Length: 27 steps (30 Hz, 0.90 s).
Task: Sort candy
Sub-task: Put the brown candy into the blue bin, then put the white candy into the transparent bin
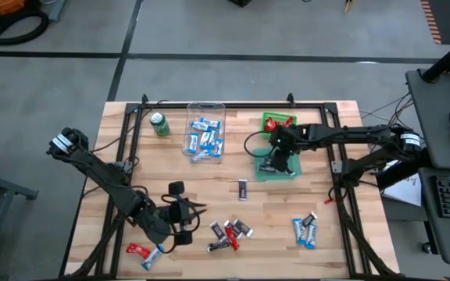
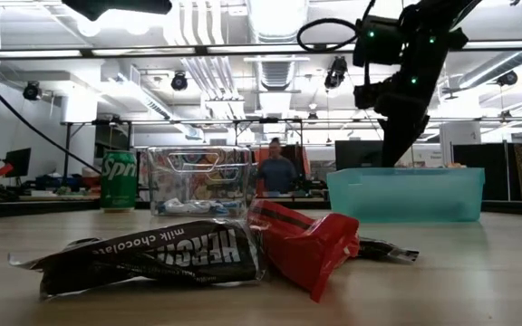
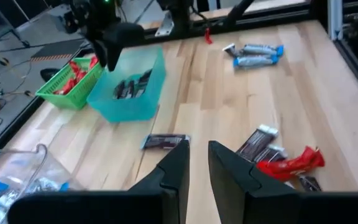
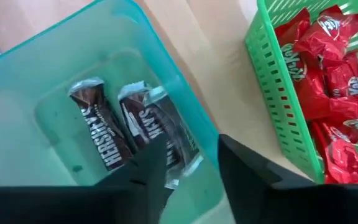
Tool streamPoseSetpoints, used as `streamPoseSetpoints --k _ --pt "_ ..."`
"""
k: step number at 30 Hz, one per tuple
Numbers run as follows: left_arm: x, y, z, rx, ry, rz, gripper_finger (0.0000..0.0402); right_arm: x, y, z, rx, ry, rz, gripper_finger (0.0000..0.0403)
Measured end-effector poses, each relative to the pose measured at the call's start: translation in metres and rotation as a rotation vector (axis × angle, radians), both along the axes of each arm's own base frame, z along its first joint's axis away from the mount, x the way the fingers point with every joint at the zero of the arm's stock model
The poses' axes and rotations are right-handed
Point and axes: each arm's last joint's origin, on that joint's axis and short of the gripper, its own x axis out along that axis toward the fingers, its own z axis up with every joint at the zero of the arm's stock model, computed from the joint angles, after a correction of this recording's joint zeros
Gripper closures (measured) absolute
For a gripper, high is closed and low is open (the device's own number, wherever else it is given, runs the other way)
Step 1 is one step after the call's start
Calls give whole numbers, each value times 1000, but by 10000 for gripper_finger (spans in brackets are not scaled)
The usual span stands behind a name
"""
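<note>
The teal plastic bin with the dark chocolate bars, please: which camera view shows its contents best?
The right wrist view: it looks straight into the teal plastic bin, wrappers legible. The high view has the right end effector over it; the low view shows only its wall; the left wrist view shows it distantly.

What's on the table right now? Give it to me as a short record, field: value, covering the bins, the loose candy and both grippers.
teal bin: holds dark Hershey's bars
green basket: holds red candy
clear container: holds blue-and-white candy
loose candy: dark bar mid-table; mixed pile at front; blue-and-white pair front right; red and blue pieces front left
green soda can: upright, beside clear container
right gripper: open, empty, over teal bin
left gripper: open, empty, near front pile
</note>
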Motion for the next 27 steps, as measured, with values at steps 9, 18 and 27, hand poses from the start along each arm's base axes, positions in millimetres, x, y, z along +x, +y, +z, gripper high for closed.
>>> streamPoseSetpoints --k 9,18,27 --pt "0 -1 -3 -128 -23 53 359 9 13 21 313 -150 56 217" --pt "-2 -5 -9 -448 63 50 343 23 65 42 472 -182 256 225" --pt "-16 -9 -29 -888 482 130 287 21 108 45 560 -146 387 208"
